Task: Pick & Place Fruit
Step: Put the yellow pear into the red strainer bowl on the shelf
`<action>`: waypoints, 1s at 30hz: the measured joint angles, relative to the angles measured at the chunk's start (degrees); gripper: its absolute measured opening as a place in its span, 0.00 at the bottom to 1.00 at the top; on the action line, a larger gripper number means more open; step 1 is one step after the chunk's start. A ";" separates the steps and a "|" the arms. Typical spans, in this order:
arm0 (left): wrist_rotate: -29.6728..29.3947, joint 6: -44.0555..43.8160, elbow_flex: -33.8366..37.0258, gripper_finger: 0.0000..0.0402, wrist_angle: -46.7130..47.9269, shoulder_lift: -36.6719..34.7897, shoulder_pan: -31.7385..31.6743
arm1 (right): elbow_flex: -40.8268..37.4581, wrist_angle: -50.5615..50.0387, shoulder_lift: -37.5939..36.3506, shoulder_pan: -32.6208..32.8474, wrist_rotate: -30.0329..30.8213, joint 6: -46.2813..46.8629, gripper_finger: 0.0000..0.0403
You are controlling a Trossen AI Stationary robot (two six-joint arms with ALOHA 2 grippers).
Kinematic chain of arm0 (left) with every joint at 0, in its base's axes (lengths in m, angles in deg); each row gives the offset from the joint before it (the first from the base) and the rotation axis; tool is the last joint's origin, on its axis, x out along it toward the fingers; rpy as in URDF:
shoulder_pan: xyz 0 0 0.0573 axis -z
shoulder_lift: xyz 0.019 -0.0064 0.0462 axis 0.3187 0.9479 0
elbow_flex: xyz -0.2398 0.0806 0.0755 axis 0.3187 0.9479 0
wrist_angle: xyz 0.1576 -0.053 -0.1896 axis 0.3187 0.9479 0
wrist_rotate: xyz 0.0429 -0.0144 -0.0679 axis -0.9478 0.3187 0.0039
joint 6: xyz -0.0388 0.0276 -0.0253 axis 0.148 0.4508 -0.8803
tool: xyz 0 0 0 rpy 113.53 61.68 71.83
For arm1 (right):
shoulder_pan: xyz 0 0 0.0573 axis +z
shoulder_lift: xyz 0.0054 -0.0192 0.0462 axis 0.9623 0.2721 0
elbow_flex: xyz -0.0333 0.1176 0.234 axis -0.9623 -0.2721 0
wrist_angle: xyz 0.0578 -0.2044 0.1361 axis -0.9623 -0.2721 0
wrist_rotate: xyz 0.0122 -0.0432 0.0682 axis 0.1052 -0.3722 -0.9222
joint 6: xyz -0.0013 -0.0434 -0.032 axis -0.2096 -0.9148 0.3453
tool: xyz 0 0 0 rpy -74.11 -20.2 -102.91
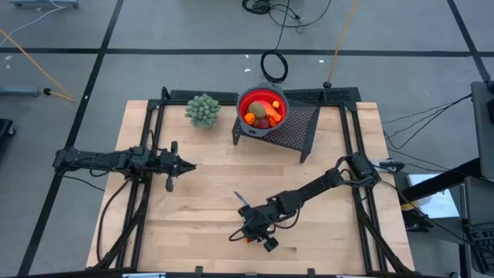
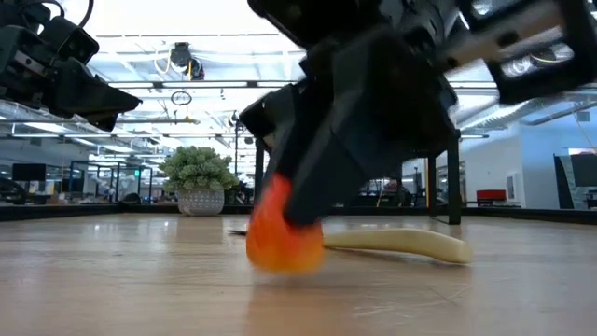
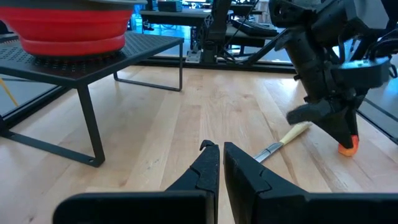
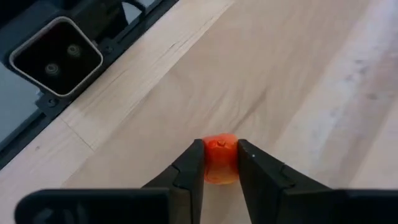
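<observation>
Wooden table (image 1: 201, 193); right wrist shows jaws pinching orange bit (image 4: 220, 159).

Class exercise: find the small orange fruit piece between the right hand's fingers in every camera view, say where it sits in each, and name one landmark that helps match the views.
High view: orange fruit piece near the table's front edge, at the right hand.
Low view: centre, on the wood.
Left wrist view: far right, under the right arm.
Right wrist view: bottom centre, between the fingers.
Shared landmark: the knife lying beside it.
</observation>
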 joint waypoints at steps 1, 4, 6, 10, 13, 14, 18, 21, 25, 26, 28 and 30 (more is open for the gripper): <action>0.00 0.00 0.00 0.06 0.00 0.00 0.00 | -0.04 -0.36 -0.45 -0.26 0.02 0.14 0.19; -0.02 0.00 0.00 0.06 -0.02 0.01 -0.02 | 0.03 -0.29 -1.91 -1.20 0.02 1.00 0.19; -0.03 0.02 0.01 0.06 -0.02 0.00 -0.01 | -0.02 -1.62 -3.27 -1.80 0.02 1.86 0.19; -0.04 0.07 0.02 0.06 -0.04 0.00 0.00 | 0.00 -3.85 -6.22 -3.30 0.05 2.54 0.19; -0.02 0.40 0.02 0.06 -0.07 0.00 0.00 | 0.00 -5.26 -8.45 -4.39 0.11 2.56 0.19; -0.02 0.54 0.02 0.06 -0.04 0.00 0.00 | 0.00 -5.84 -9.31 -4.71 0.12 2.56 0.19; -0.02 0.57 0.02 0.06 -0.07 0.00 0.00 | 0.00 -6.02 -12.23 -6.05 0.15 3.53 0.19; -0.04 0.57 0.02 0.06 -0.07 0.00 0.00 | 0.00 -5.34 -14.24 -7.19 0.11 6.06 0.19; -0.04 1.22 0.02 0.06 -0.07 0.00 0.00 | 0.00 -5.41 -17.28 -8.60 0.12 7.08 0.19; -0.03 1.64 0.02 0.06 -0.06 0.00 0.00 | 0.00 -5.34 -18.07 -8.95 0.15 7.08 0.19; -0.04 2.24 0.02 0.06 -0.07 0.01 -0.01 | 0.00 -5.30 -19.47 -9.70 0.13 7.11 0.19; -0.05 2.86 0.02 0.06 -0.07 0.00 0.00 | 0.00 -5.45 -20.87 -10.37 0.14 7.11 0.19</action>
